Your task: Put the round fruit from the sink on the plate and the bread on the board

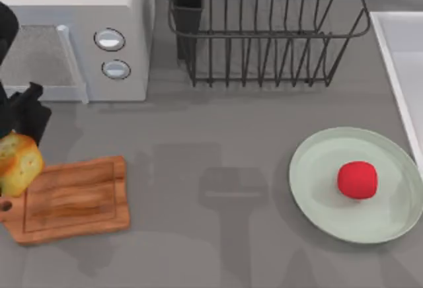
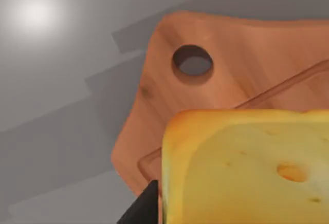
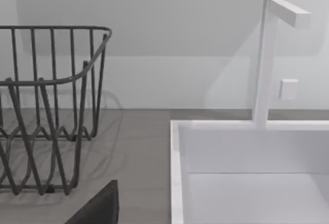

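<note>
My left gripper (image 1: pixel 20 144) is at the table's left edge, above the handle end of the board (image 1: pixel 76 199). The bread (image 1: pixel 18 162) sits at its tip, and in the left wrist view one dark finger (image 2: pixel 144 208) lies against the loaf's side; I cannot tell how wide the jaws stand.

The bread is a chunky block with a golden-yellow, porous face, small holes and a browned crust along its edges. The board is brown, grained wood, rectangular, with a groove inside its rim. Its long axis runs along the table's near edge, slightly skewed, with the short handle and its round hole (image 2: pixel 192 63) pointing to the left edge.

The round fruit (image 1: pixel 357 180), smooth and bright red, rests on the plate (image 1: pixel 317 169), a pale green disc with a shallow raised rim, near the right edge beside the sink (image 1: pixel 403 70).

My right gripper (image 3: pixel 97 208) faces the white sink basin and a dark wire rack (image 3: pixel 46 111).
</note>
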